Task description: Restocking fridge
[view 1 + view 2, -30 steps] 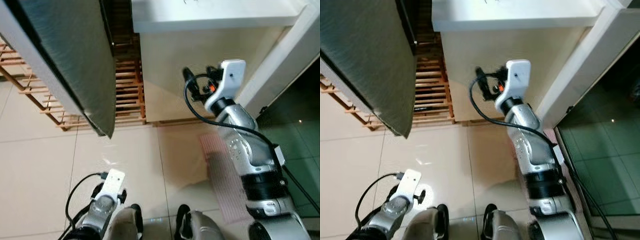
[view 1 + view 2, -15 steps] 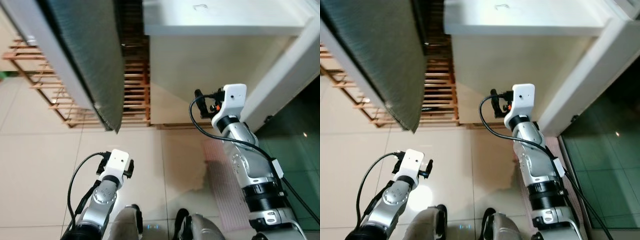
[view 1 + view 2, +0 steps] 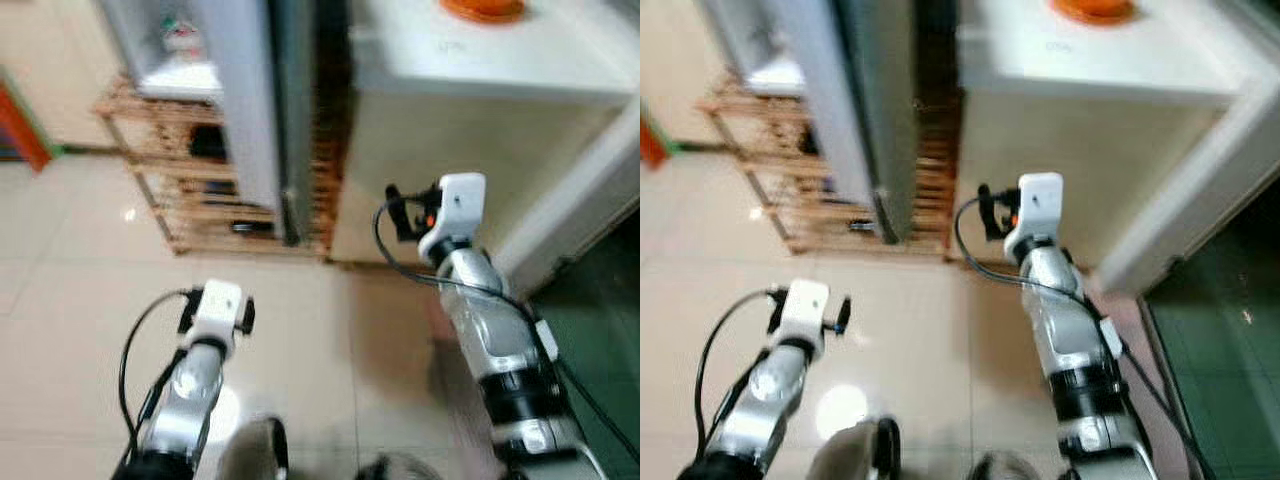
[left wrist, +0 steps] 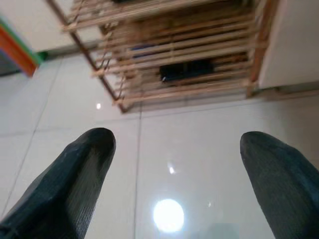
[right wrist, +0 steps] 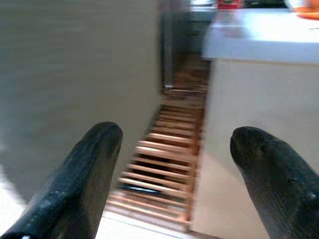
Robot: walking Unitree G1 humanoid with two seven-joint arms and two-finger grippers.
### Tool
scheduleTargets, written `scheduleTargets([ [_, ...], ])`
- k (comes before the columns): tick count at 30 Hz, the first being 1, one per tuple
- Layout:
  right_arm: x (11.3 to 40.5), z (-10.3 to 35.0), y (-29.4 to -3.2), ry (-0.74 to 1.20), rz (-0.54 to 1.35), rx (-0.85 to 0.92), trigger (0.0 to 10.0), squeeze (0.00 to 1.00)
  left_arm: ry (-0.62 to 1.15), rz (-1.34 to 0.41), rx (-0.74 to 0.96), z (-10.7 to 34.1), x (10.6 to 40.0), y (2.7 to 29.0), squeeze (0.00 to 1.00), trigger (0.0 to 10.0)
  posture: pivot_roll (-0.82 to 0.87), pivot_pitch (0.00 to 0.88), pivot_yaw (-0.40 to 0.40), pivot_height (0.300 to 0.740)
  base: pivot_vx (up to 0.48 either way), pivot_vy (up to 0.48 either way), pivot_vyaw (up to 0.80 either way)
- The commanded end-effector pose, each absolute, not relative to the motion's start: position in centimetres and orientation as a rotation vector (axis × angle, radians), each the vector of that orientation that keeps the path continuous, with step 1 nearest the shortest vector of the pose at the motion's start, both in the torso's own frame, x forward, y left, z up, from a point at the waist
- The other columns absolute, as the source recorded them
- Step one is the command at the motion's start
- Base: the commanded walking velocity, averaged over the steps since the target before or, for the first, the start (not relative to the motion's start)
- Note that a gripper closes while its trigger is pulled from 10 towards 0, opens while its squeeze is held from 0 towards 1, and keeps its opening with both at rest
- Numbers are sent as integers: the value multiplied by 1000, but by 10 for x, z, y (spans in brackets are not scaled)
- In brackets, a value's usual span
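The tall grey fridge door (image 3: 875,120) stands ahead of the right end effector (image 5: 174,164), whose fingers are spread wide and empty. The left end effector (image 4: 174,174) is spread wide too, over the floor.

Head camera has pitched up and gone blurry, so the whole scene shifted. White surface (image 3: 480,70) now shows more of its top, with an orange item (image 3: 482,8) newly in frame at its far edge. Left of the surface, less of the grey fridge door's face is visible, and the wooden rack (image 3: 200,190) shows more of its shelves than before. Left arm rose from hanging near the legs; left gripper (image 4: 172,169) is open over the floor tiles short of the rack. Right gripper (image 5: 169,164) dropped slightly along the surface's front panel.
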State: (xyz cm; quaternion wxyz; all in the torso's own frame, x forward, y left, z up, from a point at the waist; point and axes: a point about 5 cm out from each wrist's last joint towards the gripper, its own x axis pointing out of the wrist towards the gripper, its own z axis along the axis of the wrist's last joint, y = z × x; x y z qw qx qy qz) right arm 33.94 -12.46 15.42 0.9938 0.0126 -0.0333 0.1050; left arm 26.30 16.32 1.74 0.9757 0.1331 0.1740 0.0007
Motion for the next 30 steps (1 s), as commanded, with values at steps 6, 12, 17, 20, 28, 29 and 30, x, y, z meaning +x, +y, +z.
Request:
scheduleTargets([
  [6,344,148,-121,-48,224,9,10000,0,346,18,279,22,265,165,0,10000,175,145,-23,740,0,0,0],
  [12,369,156,-124,-47,231,-60,10000,0,206,-182,297,37,266,144,0,10000,184,167,-52,740,0,0,0],
  [17,379,158,-132,-29,223,-103,10000,0,213,-206,313,35,265,141,0,10000,191,174,-75,740,0,0,0],
  [20,387,161,-135,-24,214,-123,10000,0,255,-199,320,27,260,141,0,10000,194,174,-80,740,0,0,0],
  [28,400,181,-112,-52,241,-113,10000,0,309,-203,316,13,247,134,0,10000,213,179,-97,740,0,0,0],
  [29,401,184,-107,-58,251,-110,10000,0,311,-202,311,12,246,133,0,10000,216,179,-99,740,0,0,0],
  [30,402,186,-104,-62,258,-109,10000,0,312,-200,308,12,246,132,0,10000,217,179,-101,740,0,0,0],
])
